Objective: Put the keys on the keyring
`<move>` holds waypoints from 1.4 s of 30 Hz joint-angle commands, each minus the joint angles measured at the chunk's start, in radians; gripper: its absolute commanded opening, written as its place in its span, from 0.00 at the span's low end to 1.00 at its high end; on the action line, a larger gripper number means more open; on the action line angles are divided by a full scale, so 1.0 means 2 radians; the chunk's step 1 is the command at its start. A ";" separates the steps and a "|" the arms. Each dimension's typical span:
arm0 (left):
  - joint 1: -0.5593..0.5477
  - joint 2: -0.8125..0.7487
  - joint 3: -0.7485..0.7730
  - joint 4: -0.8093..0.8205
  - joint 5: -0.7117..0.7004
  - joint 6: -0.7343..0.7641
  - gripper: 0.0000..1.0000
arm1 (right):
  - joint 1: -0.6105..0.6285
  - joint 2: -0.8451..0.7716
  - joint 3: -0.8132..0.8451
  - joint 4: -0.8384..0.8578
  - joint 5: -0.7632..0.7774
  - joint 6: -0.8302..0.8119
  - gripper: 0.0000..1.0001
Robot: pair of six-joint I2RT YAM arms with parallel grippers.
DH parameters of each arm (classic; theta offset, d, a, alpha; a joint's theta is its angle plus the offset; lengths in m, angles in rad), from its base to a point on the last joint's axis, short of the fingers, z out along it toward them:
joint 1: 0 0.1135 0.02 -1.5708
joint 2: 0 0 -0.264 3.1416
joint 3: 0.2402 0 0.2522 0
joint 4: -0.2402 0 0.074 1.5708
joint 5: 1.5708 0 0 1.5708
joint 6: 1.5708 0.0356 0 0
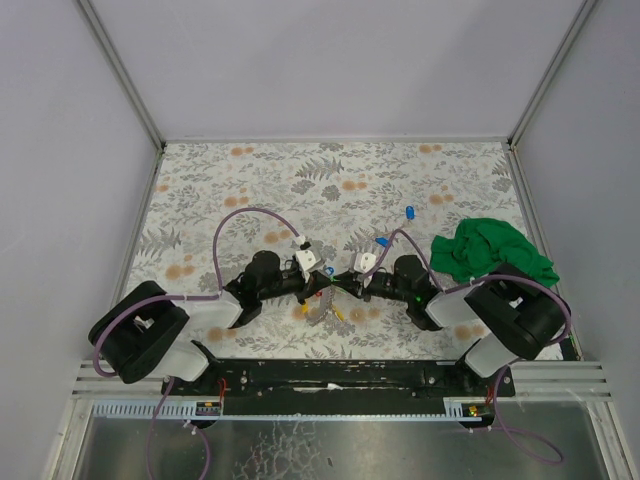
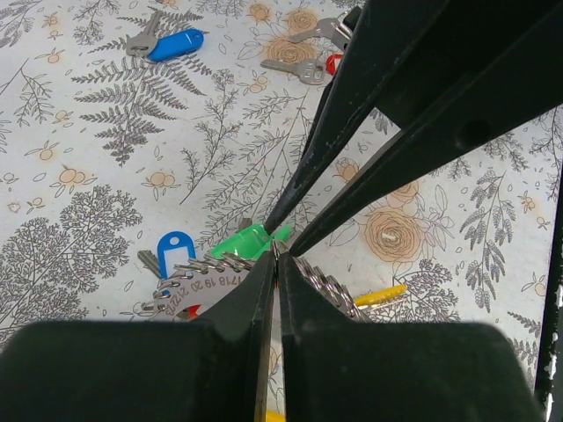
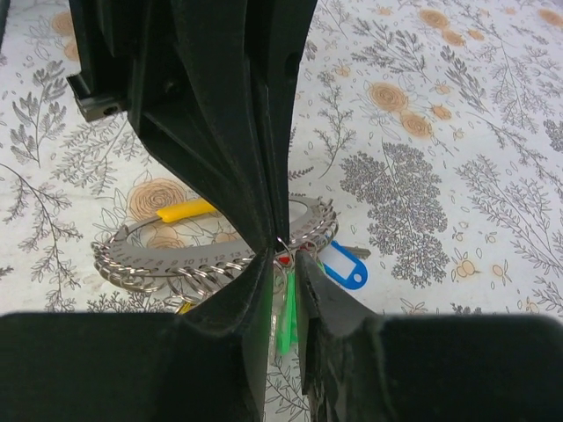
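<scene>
Keyring (image 3: pixel 149 255) pinched in closed left gripper (image 2: pixel 275 258); right gripper (image 3: pixel 286 264) narrowly apart at green-tagged key (image 2: pixel 249 240).

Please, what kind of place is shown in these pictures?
Probably a robot test cell in a laboratory, not a home. Plain white walls in metal frame posts enclose a floral-covered table, and the left arm and the right arm are bolted to a rail at its near edge.
</scene>
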 commanded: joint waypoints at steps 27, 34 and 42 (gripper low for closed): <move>0.002 0.008 0.014 0.034 0.011 -0.025 0.00 | 0.019 0.102 -0.001 0.200 0.051 0.011 0.08; 0.003 -0.007 0.002 0.046 -0.010 -0.041 0.08 | 0.022 0.116 -0.016 0.262 0.109 0.015 0.00; 0.039 -0.032 -0.035 0.091 -0.034 -0.084 0.28 | 0.022 0.107 -0.016 0.264 0.112 0.022 0.00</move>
